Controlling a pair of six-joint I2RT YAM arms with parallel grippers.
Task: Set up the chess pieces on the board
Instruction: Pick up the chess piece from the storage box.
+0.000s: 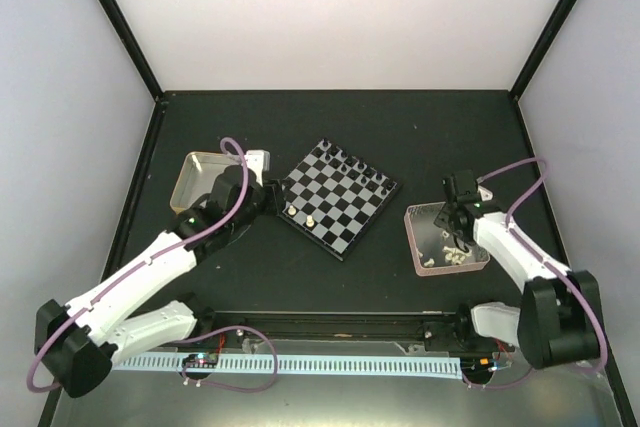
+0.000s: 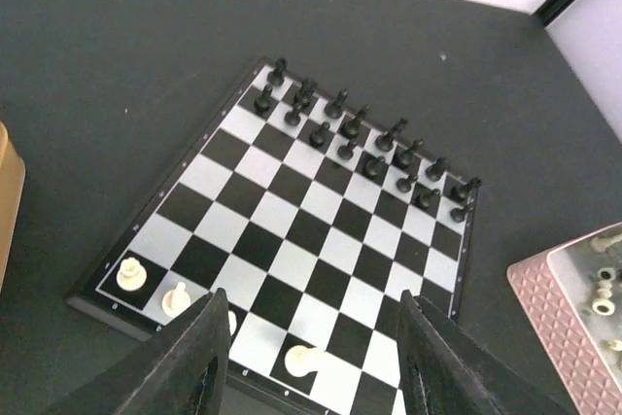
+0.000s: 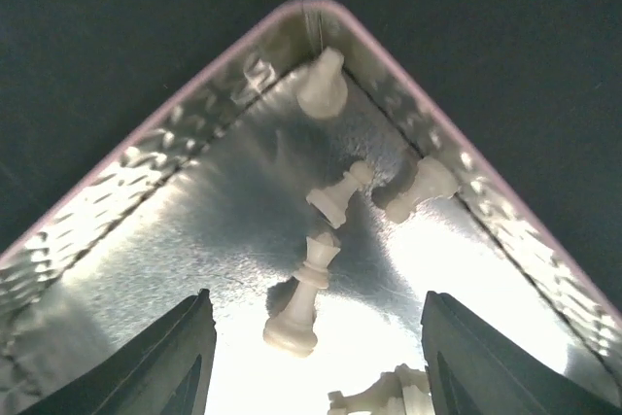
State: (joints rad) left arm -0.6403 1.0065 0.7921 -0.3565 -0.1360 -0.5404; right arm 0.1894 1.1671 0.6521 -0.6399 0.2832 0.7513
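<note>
The board (image 1: 338, 197) lies mid-table, with black chess pieces (image 2: 342, 128) filling its two far rows. White pieces stand on its near edge: one at the corner (image 2: 131, 272), one beside it (image 2: 176, 298), and one (image 2: 303, 360) between my left fingers. My left gripper (image 2: 316, 362) hovers open over that edge, holding nothing. My right gripper (image 3: 313, 337) hangs open inside the pink tray (image 3: 146, 177). A tall white piece (image 3: 303, 298) lies loose between its fingers, untouched. More white pieces (image 3: 340, 194) lie further in, toward the tray's corner.
A yellow-rimmed tin (image 1: 205, 182) sits left of the board, just behind my left arm. The pink tray (image 1: 425, 219) sits to the right of the board. A black rail and a white cable duct (image 1: 330, 362) run along the near edge.
</note>
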